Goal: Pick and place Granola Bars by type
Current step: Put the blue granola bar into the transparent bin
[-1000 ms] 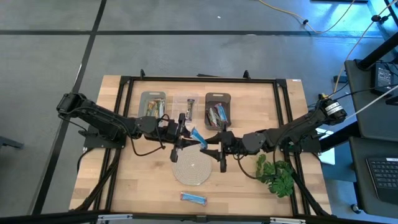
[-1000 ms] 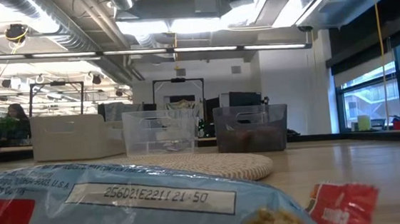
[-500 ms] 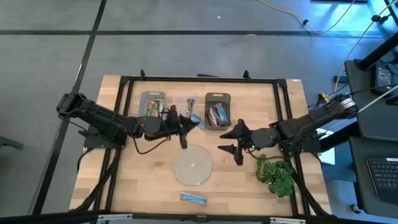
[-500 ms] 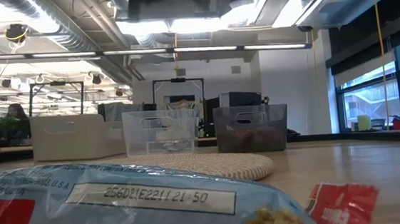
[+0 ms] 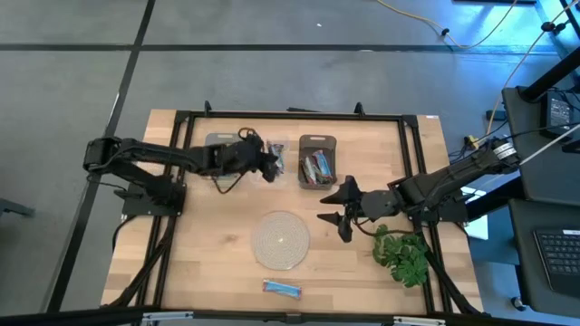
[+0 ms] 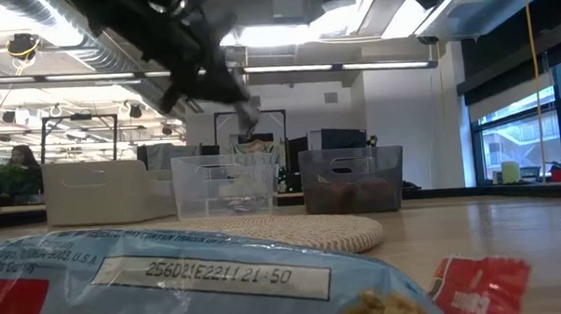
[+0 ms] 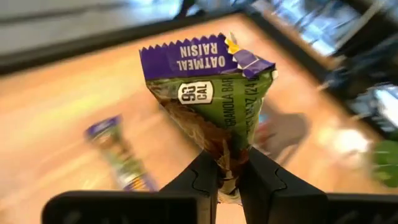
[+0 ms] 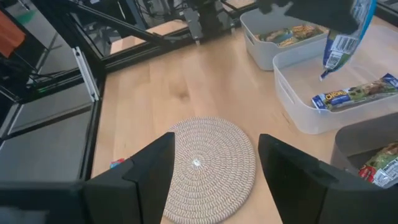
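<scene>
My left gripper (image 5: 269, 168) is over the middle clear bin (image 5: 272, 149) at the far side of the table, shut on a purple-and-green granola bar (image 7: 208, 93). A like bar (image 8: 354, 93) lies flat in that bin. Gold-tan bars fill the white bin (image 8: 292, 34), and red-green ones the dark bin (image 5: 317, 163). A blue bar (image 5: 282, 288) lies flat by the table's near edge and fills the low view's foreground (image 6: 170, 276). My right gripper (image 5: 343, 214) hangs open right of the woven mat (image 5: 281, 240). My left gripper pinches the bar by one end of its wrapper (image 7: 227, 152) between its two fingers. It comes from above, tilted nearer to sideways than straight down. The bar (image 8: 344, 43) hangs below the fingers, lifted clear above the clear bin.
A leafy plant (image 5: 403, 254) sits by the right arm at the table's right side. Black frame rails (image 5: 290, 116) run round the table. The round mat lies mid-table with bare wood around it. People and desks show far behind in the low view.
My left gripper has carried the bar from above the mat's far side toward the far edge, over the middle bin. My right gripper has drawn back from the bar toward the table's right edge and then kept still.
</scene>
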